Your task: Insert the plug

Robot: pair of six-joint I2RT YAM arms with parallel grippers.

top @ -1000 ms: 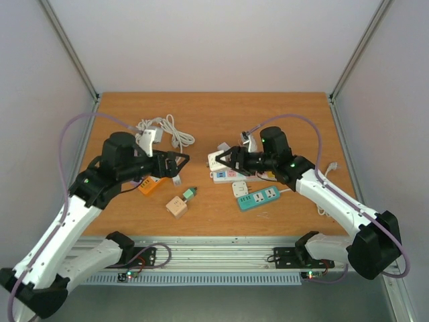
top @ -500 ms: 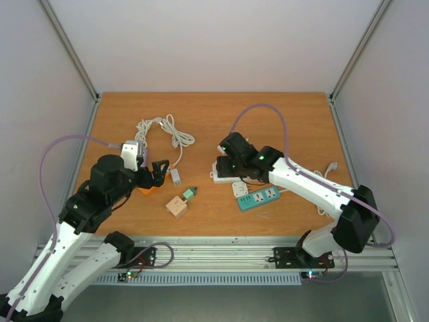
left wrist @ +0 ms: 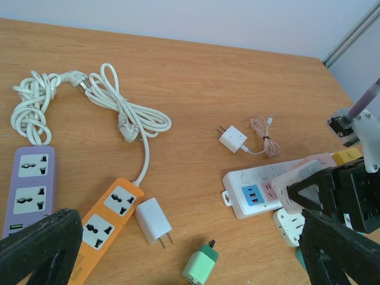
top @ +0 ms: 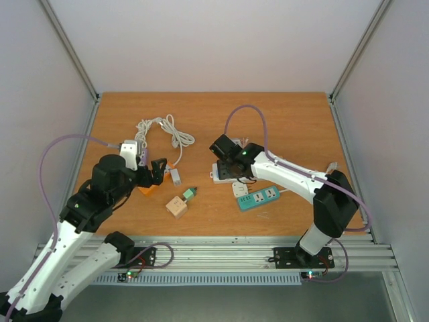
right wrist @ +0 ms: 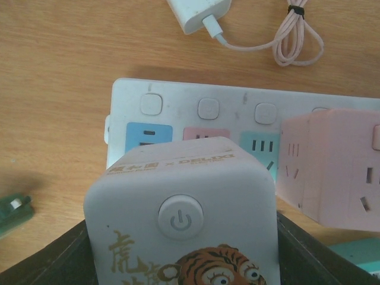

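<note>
Cream-coloured and tiger-printed, the cube plug (right wrist: 181, 219) is sitting pinched between the right fingers (right wrist: 50, 267), over the white power strip (right wrist: 196, 107) on the tabletop (left wrist: 196, 77). The left fingers (left wrist: 41, 243) are hovering spread above an orange strip (left wrist: 108, 218).

Tiger-print cube (right wrist: 181, 219) above white strip (right wrist: 237, 107)

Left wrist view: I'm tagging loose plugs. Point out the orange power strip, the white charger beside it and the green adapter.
orange power strip (left wrist: 107, 212), left wrist view, top face between sockets.
white charger (left wrist: 152, 218), left wrist view, middle of its white body.
green adapter (left wrist: 199, 267), left wrist view, its green body.
</note>
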